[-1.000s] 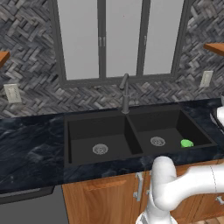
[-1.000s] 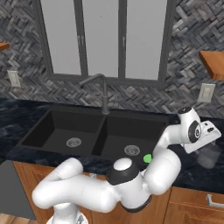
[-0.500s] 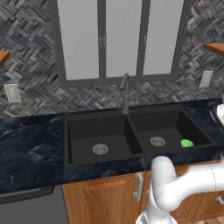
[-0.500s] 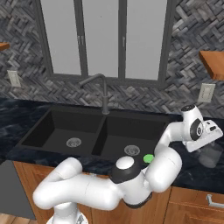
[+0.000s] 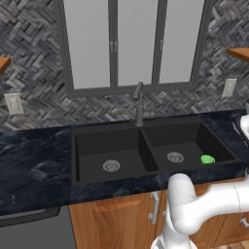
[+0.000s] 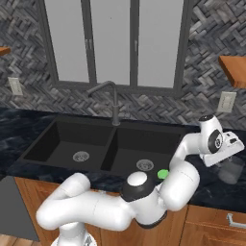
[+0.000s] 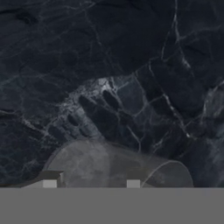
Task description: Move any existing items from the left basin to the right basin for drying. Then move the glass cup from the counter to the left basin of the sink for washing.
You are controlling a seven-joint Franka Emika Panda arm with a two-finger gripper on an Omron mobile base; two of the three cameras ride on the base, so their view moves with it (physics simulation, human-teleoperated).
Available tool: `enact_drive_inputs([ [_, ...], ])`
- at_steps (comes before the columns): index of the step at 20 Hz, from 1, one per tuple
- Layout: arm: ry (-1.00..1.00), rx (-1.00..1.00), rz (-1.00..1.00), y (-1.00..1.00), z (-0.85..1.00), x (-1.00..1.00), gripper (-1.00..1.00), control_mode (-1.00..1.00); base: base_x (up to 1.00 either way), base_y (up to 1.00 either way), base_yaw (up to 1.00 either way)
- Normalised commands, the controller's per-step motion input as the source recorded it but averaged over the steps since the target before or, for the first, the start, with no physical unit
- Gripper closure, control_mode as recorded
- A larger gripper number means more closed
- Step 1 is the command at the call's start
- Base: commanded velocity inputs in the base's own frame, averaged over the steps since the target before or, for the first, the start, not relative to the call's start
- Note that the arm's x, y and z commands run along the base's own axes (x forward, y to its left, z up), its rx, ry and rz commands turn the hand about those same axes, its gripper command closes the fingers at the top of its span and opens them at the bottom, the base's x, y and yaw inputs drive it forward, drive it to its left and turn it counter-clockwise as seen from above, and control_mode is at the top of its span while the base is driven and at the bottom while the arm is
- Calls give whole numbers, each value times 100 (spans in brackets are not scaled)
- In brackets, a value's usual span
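The glass cup (image 6: 231, 169) stands upright on the table (image 6: 221, 190), clear and see-through, well right of the sink (image 5: 151, 146). In the hand view the glass cup's (image 7: 118, 168) rim shows from above against the black veined stone. The left basin (image 5: 109, 154) shows just its silver drain. The right basin (image 5: 187, 146) holds a small green lump (image 5: 207, 159) near its right wall.

Kitchen: black double sink (image 5: 97, 146), faucet (image 5: 139, 103), wooden cabinets (image 5: 114, 221).
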Motion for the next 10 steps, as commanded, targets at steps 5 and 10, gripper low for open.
enact_drive_inputs([
  [5,0,-1,0,62,28,-38,100,-100,0,0,0],
  [10,-2,0,0,90,57,-71,100,-100,0,0,0],
])
